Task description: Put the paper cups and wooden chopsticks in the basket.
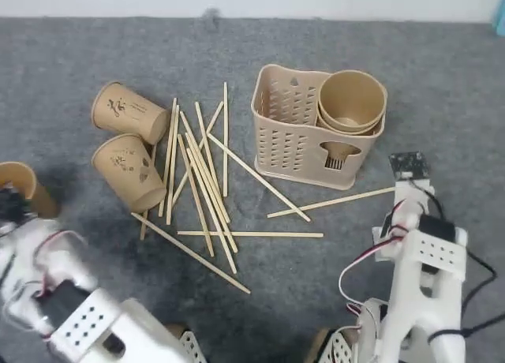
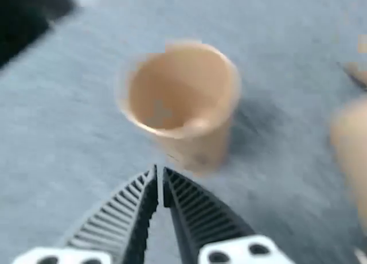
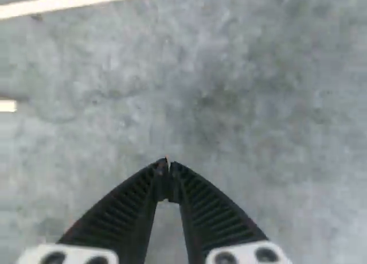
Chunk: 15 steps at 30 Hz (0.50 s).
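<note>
Matt paper cups (image 1: 126,138), perforated plastic basket (image 1: 296,138), wooden chopsticks (image 1: 207,181).

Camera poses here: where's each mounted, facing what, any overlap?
High view: fixed overhead, looking down at the beige perforated plastic basket, loose wooden chopsticks and both white arms.
Left wrist view: on the left arm, facing past the shut left gripper to an upright tan paper cup.
Right wrist view: on the right arm, facing past the shut right gripper to grey carpet.
Shared: high and left wrist views both show that cup.
</note>
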Motion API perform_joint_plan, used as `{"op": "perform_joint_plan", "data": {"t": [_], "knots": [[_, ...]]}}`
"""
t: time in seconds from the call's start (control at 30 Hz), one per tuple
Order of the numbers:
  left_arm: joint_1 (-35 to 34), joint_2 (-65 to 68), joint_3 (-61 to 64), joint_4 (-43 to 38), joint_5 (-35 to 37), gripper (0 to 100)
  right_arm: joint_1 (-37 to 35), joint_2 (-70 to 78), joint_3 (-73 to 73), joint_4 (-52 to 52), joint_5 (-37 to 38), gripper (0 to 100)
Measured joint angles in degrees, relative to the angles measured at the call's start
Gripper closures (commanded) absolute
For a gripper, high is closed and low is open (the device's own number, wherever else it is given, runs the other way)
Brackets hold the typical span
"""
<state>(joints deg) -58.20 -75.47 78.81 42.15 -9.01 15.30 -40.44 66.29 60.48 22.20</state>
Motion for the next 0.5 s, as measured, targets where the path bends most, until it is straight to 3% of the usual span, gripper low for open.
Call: {"op": "perform_joint_plan", "data": {"t": [0.2, 0.37, 0.5], "knots": [[-4.3, 0.0, -12.0, 1.0, 0.0, 95, 0.0, 0.0, 2.4, -3.3, -0.1, 99.1], [-4.6, 1.1, -24.8, 8.9, -0.4, 90, 0.0, 0.0, 2.4, -3.3, -0.1, 99.1], [-3.4, 11.5, -34.9, 14.3, -3.2, 90, 0.0, 0.0, 2.9, -3.3, -0.1, 99.1]]}}
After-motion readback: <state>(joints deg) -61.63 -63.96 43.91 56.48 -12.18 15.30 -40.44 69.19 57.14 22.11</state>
